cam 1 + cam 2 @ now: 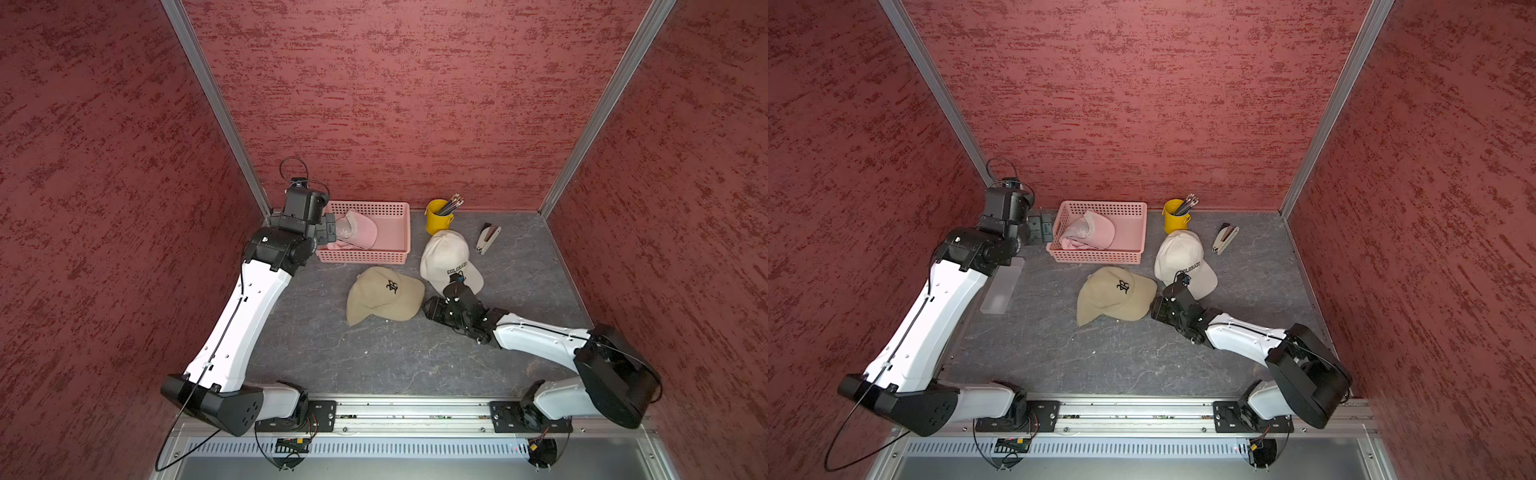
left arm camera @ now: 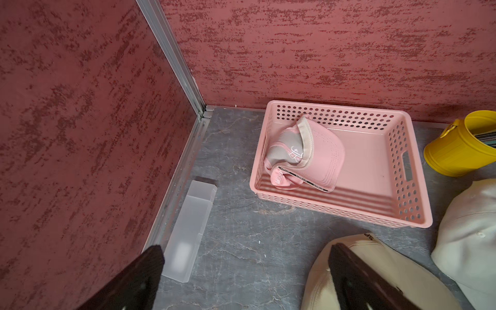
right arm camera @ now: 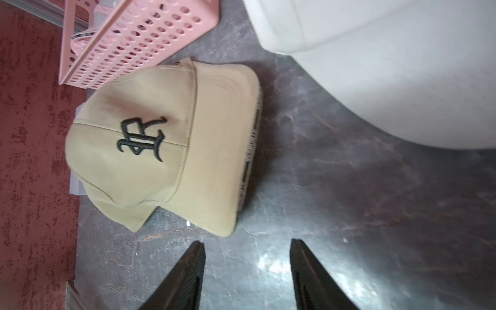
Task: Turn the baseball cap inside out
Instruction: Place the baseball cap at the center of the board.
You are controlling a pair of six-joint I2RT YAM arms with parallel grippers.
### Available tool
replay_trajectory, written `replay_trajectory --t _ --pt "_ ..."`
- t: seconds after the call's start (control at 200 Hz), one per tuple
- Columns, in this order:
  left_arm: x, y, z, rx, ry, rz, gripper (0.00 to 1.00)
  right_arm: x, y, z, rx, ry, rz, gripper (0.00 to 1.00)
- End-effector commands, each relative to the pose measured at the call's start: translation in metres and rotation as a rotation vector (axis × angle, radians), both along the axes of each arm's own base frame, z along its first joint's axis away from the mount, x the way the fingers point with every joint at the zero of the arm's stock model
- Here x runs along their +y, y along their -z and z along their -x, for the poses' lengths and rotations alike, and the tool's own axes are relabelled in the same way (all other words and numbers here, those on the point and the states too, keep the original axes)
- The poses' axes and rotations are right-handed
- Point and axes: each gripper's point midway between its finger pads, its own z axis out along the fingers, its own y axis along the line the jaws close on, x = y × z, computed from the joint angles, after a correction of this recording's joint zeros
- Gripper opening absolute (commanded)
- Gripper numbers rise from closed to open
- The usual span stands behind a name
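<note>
A tan baseball cap point(image 1: 384, 295) point(image 1: 1115, 295) with a black emblem lies crown up at mid-table. A white cap point(image 1: 444, 257) point(image 3: 389, 67) sits just behind and to its right. A pink cap point(image 2: 308, 158), its grey lining showing, lies crumpled in the pink basket point(image 2: 375, 166). My right gripper point(image 3: 247, 242) point(image 1: 428, 307) is open low over bare table, close to the tan cap's point(image 3: 161, 150) brim edge, with nothing between its fingers. My left gripper point(image 2: 245, 249) point(image 1: 1042, 228) is wide open and raised beside the basket's left end, holding nothing.
A yellow cup of pencils point(image 1: 436, 220) and a stapler point(image 1: 487, 239) stand at the back right. A translucent plastic box point(image 1: 1003, 286) point(image 2: 188, 230) lies along the left wall. Red walls close in the table on three sides.
</note>
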Motion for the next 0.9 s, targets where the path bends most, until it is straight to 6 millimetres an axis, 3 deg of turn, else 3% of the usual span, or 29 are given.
replay_trajectory --t 0.0,0.291,0.551,0.897 --pt "0.01 -0.006 0.0 -0.025 -0.033 -0.054 1.0 0.004 0.002 -0.012 0.002 -0.037 0.015 0.56" --pt "0.009 0.001 0.004 -0.018 -0.024 -0.034 1.0 0.009 0.017 -0.038 0.054 -0.017 -0.097 0.52" --pt "0.008 0.001 0.003 -0.025 -0.016 -0.017 1.0 0.031 0.01 -0.05 0.006 -0.052 -0.216 0.38" --pt "0.006 0.009 0.002 -0.009 -0.011 -0.014 1.0 0.045 0.0 -0.056 -0.03 -0.082 -0.305 0.35"
